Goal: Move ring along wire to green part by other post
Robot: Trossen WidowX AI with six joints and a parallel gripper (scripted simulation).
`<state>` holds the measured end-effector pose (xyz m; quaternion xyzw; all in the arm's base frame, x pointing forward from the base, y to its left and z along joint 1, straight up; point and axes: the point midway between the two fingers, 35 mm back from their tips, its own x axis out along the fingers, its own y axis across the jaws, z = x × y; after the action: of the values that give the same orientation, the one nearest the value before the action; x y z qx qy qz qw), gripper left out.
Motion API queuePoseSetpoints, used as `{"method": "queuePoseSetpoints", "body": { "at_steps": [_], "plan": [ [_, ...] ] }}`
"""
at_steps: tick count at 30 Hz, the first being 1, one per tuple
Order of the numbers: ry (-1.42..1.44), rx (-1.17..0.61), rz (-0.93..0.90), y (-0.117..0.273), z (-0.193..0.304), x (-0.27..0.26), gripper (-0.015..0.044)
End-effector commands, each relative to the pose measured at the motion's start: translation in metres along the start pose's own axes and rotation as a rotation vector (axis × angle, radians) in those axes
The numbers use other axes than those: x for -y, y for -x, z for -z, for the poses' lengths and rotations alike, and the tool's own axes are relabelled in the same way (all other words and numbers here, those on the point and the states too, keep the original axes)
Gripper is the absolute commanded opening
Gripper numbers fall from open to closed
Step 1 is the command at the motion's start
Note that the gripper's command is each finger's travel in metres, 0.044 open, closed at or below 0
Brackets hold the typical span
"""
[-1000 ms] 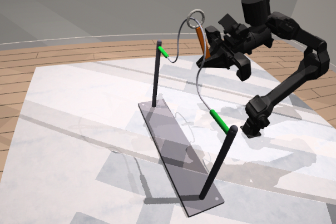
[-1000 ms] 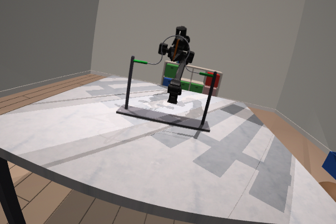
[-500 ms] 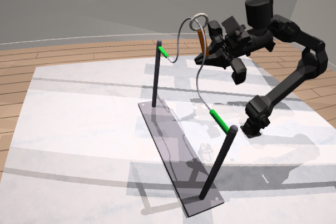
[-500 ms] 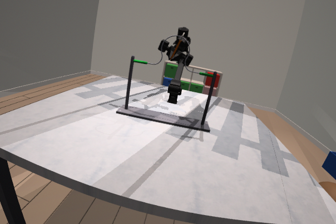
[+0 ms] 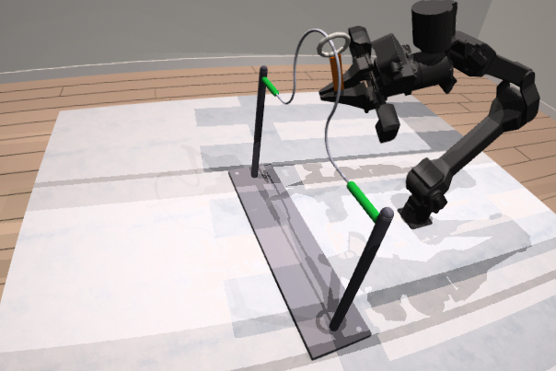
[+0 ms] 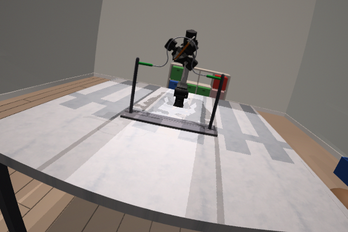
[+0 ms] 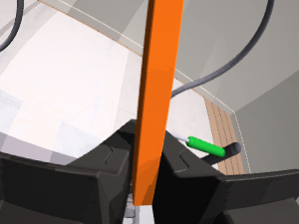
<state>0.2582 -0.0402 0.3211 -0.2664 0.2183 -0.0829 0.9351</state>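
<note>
A pale, marble-patterned worktop (image 5: 138,238) (image 6: 129,166) fills much of the top and exterior views; a black robot arm (image 5: 476,144) (image 6: 181,92) rises from it and reaches toward a wire frame. The frame's flat, dark base plate (image 5: 276,238) (image 6: 170,122) lies on the worktop; two black posts stand on it, one near the top camera (image 5: 361,271) (image 6: 216,101) and one farther off (image 5: 259,123) (image 6: 134,86). A thin grey wire (image 5: 327,137) (image 6: 167,54) (image 7: 224,72) winds between them in a tall, curving arch; each end wears a bright green sleeve beside its post. The black gripper (image 5: 329,93) (image 6: 176,58) (image 7: 142,127) is closed down to a narrow gap, its fingers clamped on the lower end of an orange handle (image 5: 336,70) (image 6: 182,50) (image 7: 158,79); the handle leans in the exterior view; at its upper end a pale ring (image 5: 318,49) (image 6: 193,39) is up by the high arch, between the posts, well apart from both green sleeves.
</note>
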Motion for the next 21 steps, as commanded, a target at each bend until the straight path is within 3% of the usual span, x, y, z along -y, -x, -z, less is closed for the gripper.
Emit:
{"method": "queuePoseSetpoints", "body": {
  "at_steps": [1,21],
  "plan": [
    [0.064,0.001,0.039,-0.001,0.002,0.002,-0.0150],
    [0.330,0.027,0.199,-0.001,0.000,0.014,-0.0150]
  ]
}}
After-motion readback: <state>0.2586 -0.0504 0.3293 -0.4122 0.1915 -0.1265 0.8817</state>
